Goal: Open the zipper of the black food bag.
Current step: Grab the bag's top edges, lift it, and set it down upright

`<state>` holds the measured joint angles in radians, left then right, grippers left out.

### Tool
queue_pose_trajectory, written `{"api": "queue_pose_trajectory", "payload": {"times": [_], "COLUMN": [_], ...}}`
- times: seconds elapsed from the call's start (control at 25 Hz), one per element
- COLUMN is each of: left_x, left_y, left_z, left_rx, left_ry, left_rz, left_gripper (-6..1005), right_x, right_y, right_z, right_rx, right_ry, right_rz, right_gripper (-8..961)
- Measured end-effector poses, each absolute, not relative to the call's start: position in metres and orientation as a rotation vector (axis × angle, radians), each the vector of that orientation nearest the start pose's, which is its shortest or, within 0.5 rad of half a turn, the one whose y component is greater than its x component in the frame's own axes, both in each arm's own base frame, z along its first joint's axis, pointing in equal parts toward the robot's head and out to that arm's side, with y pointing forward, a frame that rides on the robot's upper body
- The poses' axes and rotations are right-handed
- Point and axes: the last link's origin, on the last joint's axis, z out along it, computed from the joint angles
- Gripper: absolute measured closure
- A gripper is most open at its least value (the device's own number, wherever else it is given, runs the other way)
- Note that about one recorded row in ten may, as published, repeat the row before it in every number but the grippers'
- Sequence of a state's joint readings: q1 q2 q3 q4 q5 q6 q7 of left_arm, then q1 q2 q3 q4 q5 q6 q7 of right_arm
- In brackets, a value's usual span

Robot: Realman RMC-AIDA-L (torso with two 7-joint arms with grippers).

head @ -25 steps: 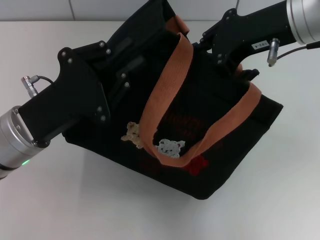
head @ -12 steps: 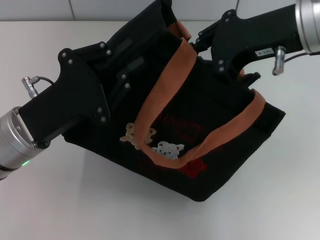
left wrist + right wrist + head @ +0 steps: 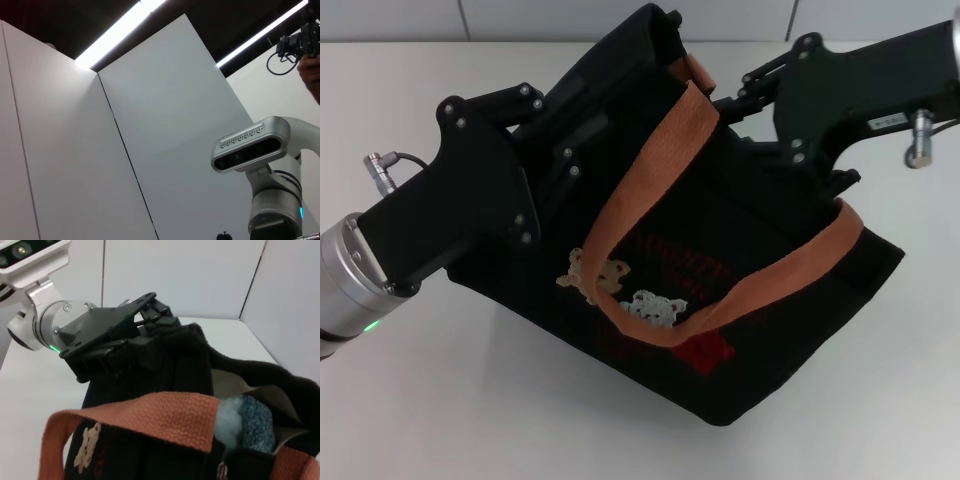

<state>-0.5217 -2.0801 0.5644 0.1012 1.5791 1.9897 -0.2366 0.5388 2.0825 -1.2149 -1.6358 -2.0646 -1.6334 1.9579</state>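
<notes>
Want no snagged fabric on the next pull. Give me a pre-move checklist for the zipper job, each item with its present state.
1. Left gripper at the black food bag's left end near the rim: ok; whether it truly grips the fabric: cannot tell.
2. Right gripper at the rim on the bag's right side: ok.
3. Right gripper actually on the zipper pull: cannot tell, the pull is not visible in any view.
4. Mouth partly open: ok, the right wrist view shows pale lining and a blue-white fluffy item inside.
5. Orange-brown strap clear of the rim: not ok, it drapes across beside the right gripper.
6. Bag resting on the white table: ok.
</notes>
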Motion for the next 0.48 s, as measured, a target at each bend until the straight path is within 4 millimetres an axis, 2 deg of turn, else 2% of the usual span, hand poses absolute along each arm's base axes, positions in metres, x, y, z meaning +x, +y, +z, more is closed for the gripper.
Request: {"api": "queue_pose_trajectory", "payload": {"times": [0.24,0.48], "left_x": [-0.2241,-0.2236], "left_y": [0.2658,0.2663], "left_z": [-0.0087,-0.0087], "left_rx": [-2.073,-2.073], "left_ry": [0.355,0.357], "left_rz": [-1.381,-1.381], "left_gripper": [808,808], "right_x": [0.0941,0.0937], "right_y": [0.3265,0.3322], "right_z": [0.0559,0.0472], "right_rx": [-2.896,-2.897], "right_ry": [-0.043,-0.030], "right_rz": [0.198,0.205], "right_gripper": [618,653]}}
